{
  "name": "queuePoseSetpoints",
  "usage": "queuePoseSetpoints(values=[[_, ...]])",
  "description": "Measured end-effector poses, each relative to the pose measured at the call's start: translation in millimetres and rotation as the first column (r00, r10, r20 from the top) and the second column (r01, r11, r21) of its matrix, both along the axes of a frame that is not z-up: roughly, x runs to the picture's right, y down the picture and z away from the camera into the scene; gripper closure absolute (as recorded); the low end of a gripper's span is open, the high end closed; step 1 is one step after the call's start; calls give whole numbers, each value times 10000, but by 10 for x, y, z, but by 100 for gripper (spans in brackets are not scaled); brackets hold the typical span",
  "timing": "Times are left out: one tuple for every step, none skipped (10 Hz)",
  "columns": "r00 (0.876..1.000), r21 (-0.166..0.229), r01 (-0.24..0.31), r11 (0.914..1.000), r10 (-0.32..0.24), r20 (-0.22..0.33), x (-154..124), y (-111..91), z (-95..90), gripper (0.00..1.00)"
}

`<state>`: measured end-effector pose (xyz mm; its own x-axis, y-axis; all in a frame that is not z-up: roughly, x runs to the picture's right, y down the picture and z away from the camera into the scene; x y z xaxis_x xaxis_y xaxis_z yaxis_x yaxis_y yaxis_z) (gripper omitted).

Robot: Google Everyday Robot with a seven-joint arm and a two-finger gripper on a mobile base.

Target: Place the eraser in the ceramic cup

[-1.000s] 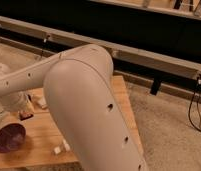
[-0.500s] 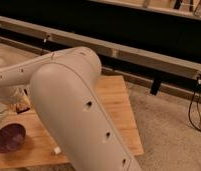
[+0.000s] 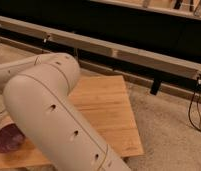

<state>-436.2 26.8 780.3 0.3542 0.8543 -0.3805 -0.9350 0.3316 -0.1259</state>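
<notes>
1. While I watch through the one camera, the robot's arm (image 3: 49, 115) fills the left half of the view, a big pale link with small holes running diagonally from the upper left down to the bottom edge.
2. I cannot see the gripper; it is out of frame or hidden behind the arm, somewhere off to the left where the arm's far end leads. Its jaws are fully closed, and I cannot tell whether anything is between them.
3. I cannot make out the eraser anywhere in the view, so I cannot say how it lies relative to the gripper.
4. I cannot make out the ceramic cup either; the arm covers most of the left part of the table where things could stand.
5. What I do see of the wooden table (image 3: 106, 107) is its right portion, lit warm, with its right corner near the middle of the view.
6. A dark purple bowl (image 3: 8, 138) sits on the table at the lower left edge, partly cut off by the arm, just beside the arm's lower link.
7. Beyond the table a long pale rail (image 3: 129, 54) crosses the view from upper left to right, with dark panels behind it.
8. A black cable (image 3: 195, 107) hangs down at the right over the speckled floor (image 3: 169, 130).
</notes>
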Motion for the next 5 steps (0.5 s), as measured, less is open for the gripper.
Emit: queuePoseSetpoints(values=[[10000,192,-16,9998,17,-40,-79,-56,107,100],[10000,283,-44,9996,45,-54,-115,-96,176,100],[9999,411,-134,9991,134,-1,-168,-169,250,100],[9996,599,-275,9978,268,133,-228,-290,295,100],[9991,790,-381,9961,365,220,-257,-414,300,100]])
